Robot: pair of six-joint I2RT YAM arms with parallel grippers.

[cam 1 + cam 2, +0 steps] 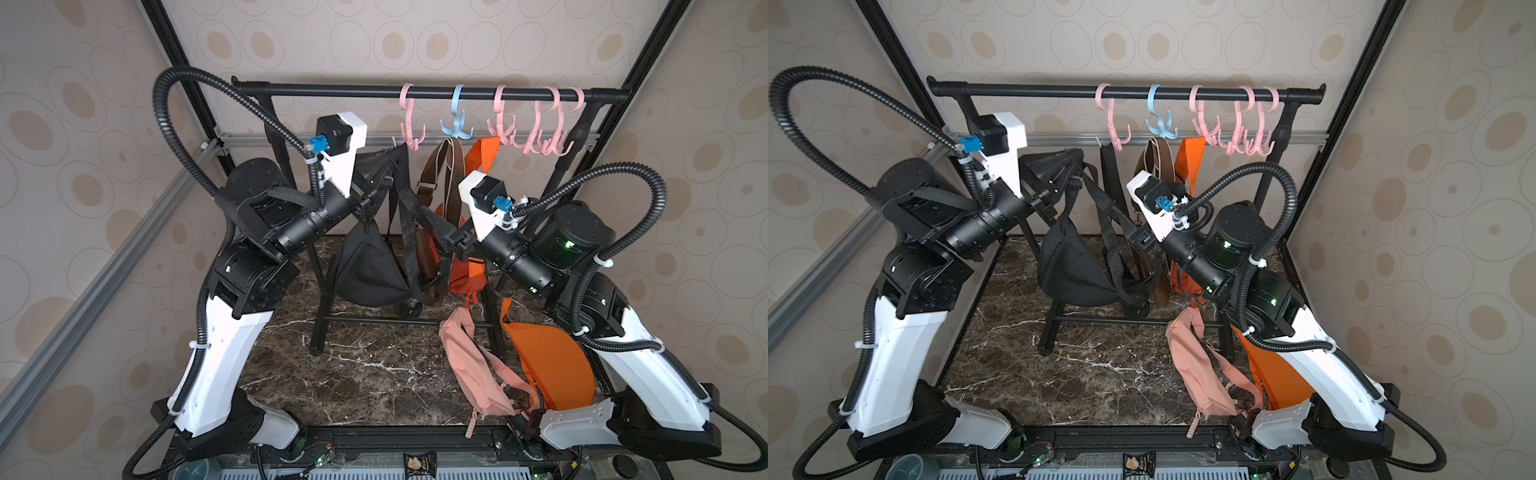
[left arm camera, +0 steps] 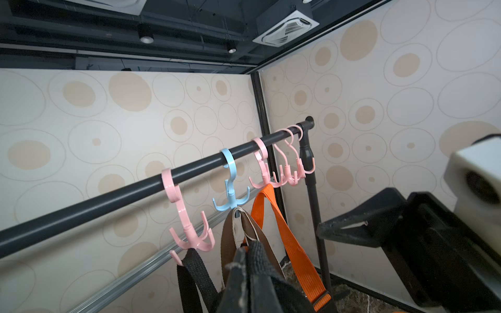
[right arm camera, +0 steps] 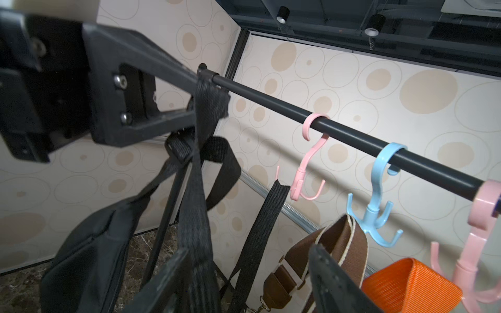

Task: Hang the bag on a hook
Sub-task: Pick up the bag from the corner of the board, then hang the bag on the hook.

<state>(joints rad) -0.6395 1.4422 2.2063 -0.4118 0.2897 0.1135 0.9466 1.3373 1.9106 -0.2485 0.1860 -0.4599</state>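
black sling bag (image 1: 365,270) hangs above the marble tabletop (image 1: 353,374) between the 2 arms, its strap (image 3: 271,211) held up by the left gripper. left gripper (image 3: 202,97) pinches the strap, jaws tight. right gripper (image 3: 244,276) stands wide, gripping nothing.

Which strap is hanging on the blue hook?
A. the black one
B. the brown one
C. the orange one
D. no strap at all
B: the brown strap loops over a prong of the blue hook, while the orange strap hangs from the pink hook beside it.
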